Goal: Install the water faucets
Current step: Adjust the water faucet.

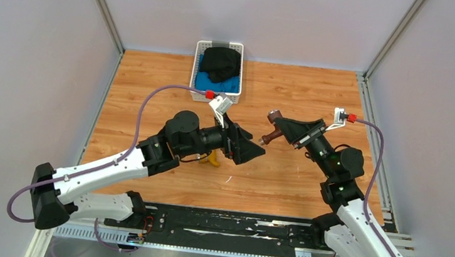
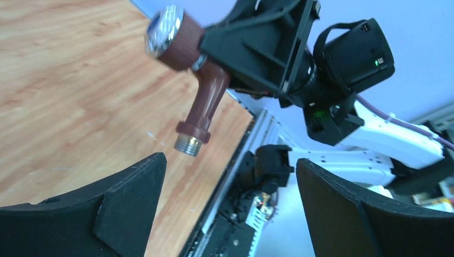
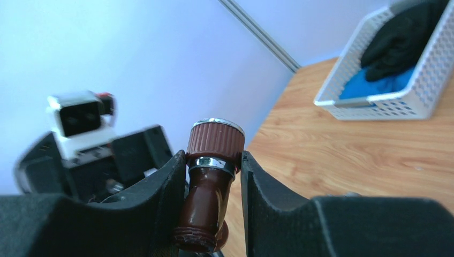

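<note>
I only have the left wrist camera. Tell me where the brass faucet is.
Observer: In the top view the brass-yellow faucet lies on the table, partly hidden by the left arm.
Operator: Report how the brown one is gripped.
Observer: The right wrist view shows the right tool shut on the brown faucet, with a finger pressing on each side just under its ribbed knob.
Operator: Say what sits at the table's far edge.
Observer: A white basket holding a black cloth on top of a blue cloth.
</note>
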`<state>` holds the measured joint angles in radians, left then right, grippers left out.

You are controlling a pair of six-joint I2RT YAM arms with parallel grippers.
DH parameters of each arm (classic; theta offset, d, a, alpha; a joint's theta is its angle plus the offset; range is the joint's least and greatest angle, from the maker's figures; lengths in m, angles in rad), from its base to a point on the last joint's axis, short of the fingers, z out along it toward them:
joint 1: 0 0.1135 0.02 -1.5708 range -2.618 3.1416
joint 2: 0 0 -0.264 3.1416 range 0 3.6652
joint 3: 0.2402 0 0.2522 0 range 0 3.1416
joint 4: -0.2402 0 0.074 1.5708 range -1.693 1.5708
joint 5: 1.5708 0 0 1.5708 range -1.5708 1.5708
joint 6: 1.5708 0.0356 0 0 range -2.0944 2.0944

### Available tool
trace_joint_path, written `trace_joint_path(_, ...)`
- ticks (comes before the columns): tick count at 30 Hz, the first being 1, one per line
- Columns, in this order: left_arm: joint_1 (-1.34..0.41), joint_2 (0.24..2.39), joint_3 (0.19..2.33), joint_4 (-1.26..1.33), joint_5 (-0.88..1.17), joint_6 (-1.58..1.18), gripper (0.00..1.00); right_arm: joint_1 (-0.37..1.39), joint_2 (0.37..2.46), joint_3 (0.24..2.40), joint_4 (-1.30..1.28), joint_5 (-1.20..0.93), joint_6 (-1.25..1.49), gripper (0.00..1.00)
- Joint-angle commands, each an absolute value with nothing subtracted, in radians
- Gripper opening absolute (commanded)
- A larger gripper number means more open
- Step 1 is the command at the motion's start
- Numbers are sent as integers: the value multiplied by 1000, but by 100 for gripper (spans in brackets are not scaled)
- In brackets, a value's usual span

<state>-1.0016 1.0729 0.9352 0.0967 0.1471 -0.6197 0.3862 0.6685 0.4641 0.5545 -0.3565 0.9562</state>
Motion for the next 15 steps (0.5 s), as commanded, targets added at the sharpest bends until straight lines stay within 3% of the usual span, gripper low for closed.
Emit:
trace_joint_path(1, -997, 1119, 884, 267, 270, -714, 95, 371, 671, 454, 836, -341, 1139, 0)
trace_joint_path(15, -996, 1208, 891, 492, 248, -816, 82, 373, 660, 430, 880, -353, 1200, 0)
